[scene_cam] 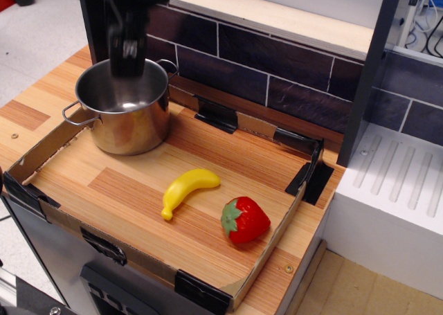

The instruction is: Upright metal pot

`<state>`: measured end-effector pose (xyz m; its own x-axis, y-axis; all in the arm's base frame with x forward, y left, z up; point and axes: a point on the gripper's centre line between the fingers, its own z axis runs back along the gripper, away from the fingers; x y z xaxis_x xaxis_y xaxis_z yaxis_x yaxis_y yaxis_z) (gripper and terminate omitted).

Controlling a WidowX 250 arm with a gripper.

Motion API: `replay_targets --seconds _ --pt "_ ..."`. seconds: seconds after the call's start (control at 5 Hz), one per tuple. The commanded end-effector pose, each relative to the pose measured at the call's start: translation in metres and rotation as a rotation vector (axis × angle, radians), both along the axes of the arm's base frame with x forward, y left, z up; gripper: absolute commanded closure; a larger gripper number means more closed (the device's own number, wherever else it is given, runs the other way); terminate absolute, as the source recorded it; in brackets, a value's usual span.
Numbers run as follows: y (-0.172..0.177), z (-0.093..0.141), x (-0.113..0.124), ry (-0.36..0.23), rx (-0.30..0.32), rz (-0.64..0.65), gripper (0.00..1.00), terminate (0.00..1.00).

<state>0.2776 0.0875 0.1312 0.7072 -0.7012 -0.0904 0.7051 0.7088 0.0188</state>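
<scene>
The metal pot (pixel 128 114) stands upright on its flat base at the back left of the wooden tray (pixel 138 197), mouth up, with wire loop handles at the left and the back right. My gripper (pixel 128 67) hangs just above the pot's back rim, blurred and dark. It holds nothing and is clear of the pot; the jaws look parted.
A yellow toy banana (pixel 185 189) and a red toy strawberry (pixel 243 219) lie in the middle and right of the tray. A dark tiled wall (pixel 277 66) runs behind. A white drainboard (pixel 394 183) stands to the right.
</scene>
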Motion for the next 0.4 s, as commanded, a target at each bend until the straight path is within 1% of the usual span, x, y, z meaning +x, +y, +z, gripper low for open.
replay_targets --seconds 0.0,0.2 --pt "0.0049 0.0583 0.0213 -0.163 -0.028 0.042 0.0 0.0" --pt "0.0049 0.0583 0.0213 -0.163 -0.028 0.042 0.0 1.0"
